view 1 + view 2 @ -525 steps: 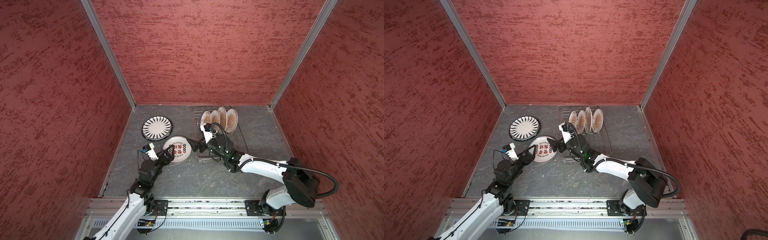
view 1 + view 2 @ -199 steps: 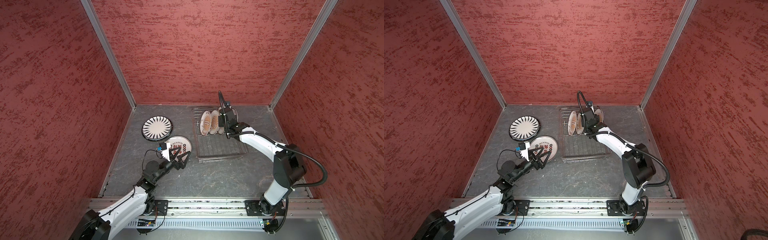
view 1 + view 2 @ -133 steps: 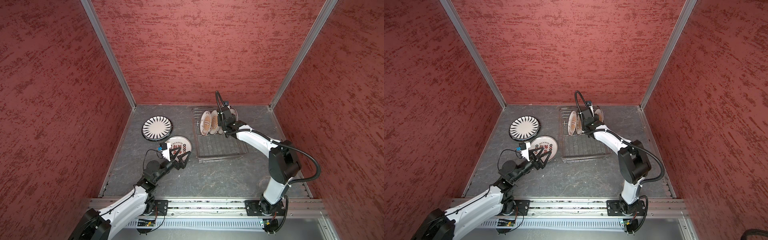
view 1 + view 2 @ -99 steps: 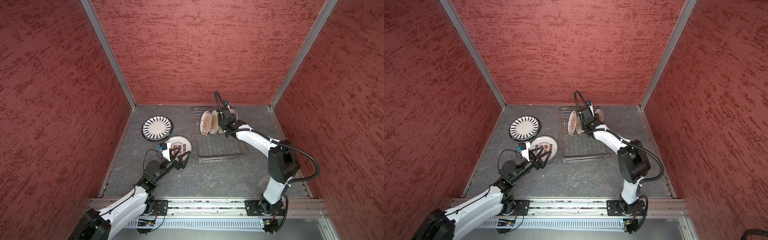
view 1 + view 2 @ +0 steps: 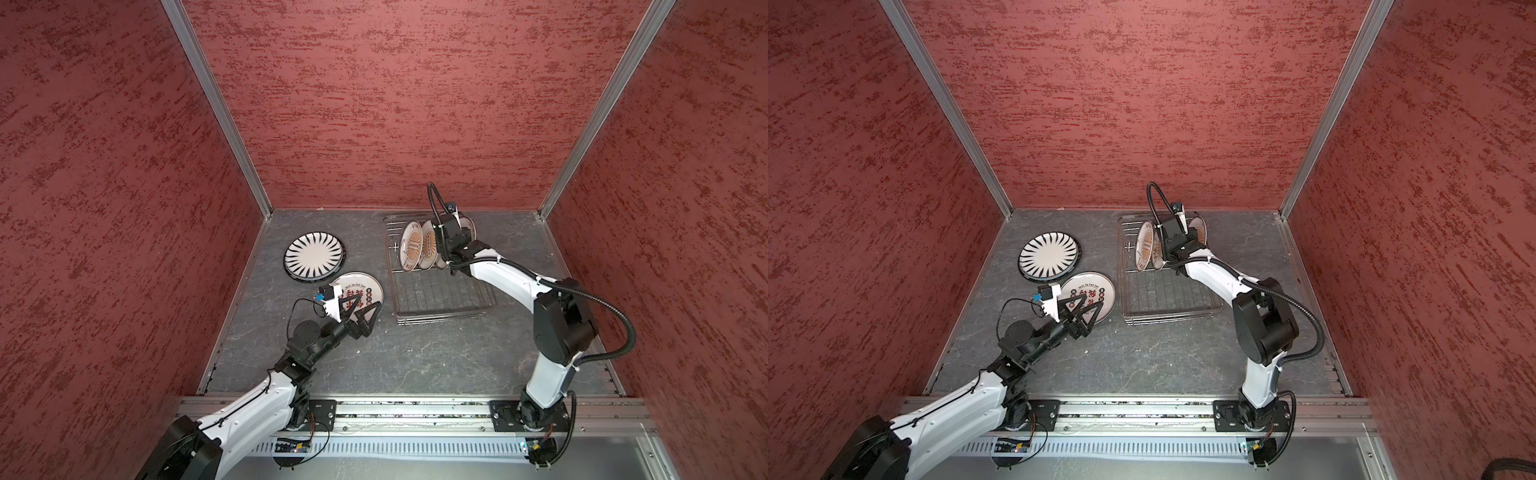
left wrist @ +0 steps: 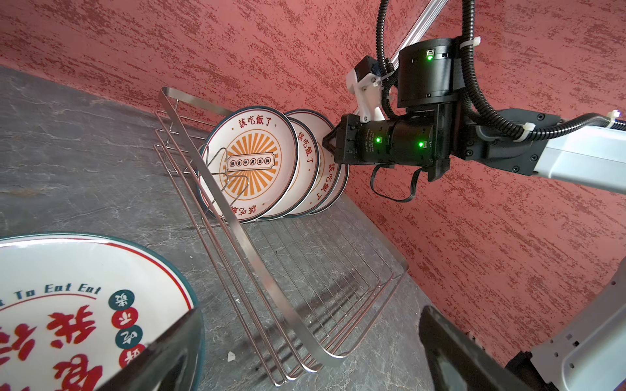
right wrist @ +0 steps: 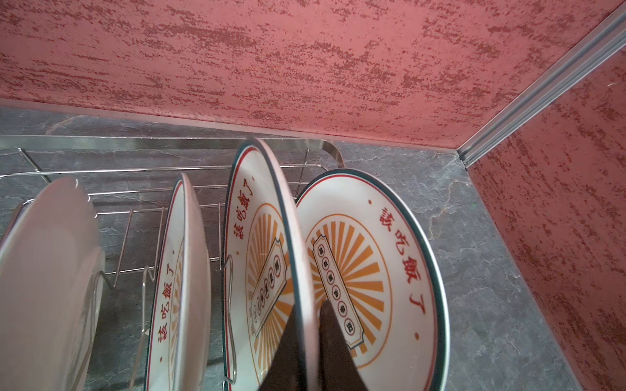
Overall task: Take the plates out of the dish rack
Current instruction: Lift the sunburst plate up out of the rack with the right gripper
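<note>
Seen from above, a grey stone-look worktop (image 5: 415,353) sits inside a red-walled booth, and I am driving two robot arms that reach in from its near edge. The silver wire dish rack (image 5: 444,291) stands toward the back of the worktop, right of centre. Four orange sunburst plates (image 5: 411,245) stand on edge in a close row at its far end, and the near part of its grid floor is bare. My right arm reaches over that row from the right. In the right wrist view, the right pincer (image 7: 309,315) is clamped on the top rim of one sunburst plate (image 7: 257,220), with a dark finger on each face. That plate has one neighbour on one side and two on the other. Two more plates lie flat on the worktop left of the rack. A black radial-stripe plate (image 5: 314,254) lies farther back, and a red-character plate (image 5: 361,284) lies nearer, just beside the rack. My left pincer (image 5: 362,302) hangs above the near edge of the red-character plate with its jaws spread wide and nothing between them.
</note>
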Controlling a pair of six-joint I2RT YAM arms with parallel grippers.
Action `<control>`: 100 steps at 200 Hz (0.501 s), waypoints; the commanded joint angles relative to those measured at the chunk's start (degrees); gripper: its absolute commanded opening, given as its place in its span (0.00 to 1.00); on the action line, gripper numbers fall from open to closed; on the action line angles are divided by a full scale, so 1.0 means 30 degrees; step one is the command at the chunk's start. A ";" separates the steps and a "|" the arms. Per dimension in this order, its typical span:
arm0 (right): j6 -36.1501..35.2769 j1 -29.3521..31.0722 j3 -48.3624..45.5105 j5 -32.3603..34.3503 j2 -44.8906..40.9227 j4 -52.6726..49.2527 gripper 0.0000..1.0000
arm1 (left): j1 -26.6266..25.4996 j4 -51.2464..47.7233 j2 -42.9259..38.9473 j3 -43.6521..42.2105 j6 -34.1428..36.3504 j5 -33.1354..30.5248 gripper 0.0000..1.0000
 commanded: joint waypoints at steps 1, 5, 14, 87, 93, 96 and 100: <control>-0.0045 -0.0091 0.0630 0.0774 0.0299 0.0116 0.10 | -0.0124 -0.0018 -0.0026 0.0465 0.0185 -0.0129 0.99; -0.0053 -0.0090 0.0630 0.0774 0.0273 0.0144 0.10 | -0.0124 -0.0017 -0.0030 0.0471 0.0190 -0.0107 0.99; -0.0106 -0.0090 0.0573 0.0867 0.0190 0.0244 0.09 | -0.0124 -0.0003 -0.0036 0.0442 0.0177 -0.0080 0.99; -0.1732 0.0286 0.0522 0.2125 -0.0945 0.1719 0.03 | -0.0153 0.0005 -0.0115 0.0409 0.0159 -0.0225 1.00; -0.1850 0.0316 0.0442 0.2228 -0.1107 0.1914 0.03 | -0.0153 -0.0029 -0.0116 0.0412 0.0167 -0.0227 1.00; -0.1908 0.0319 0.0405 0.2278 -0.1173 0.2000 0.03 | -0.0153 -0.0020 -0.0118 0.0412 0.0167 -0.0253 0.99; -0.1977 0.0305 0.0349 0.2336 -0.1242 0.2122 0.03 | -0.0153 0.0010 -0.0100 0.0416 0.0160 -0.0252 1.00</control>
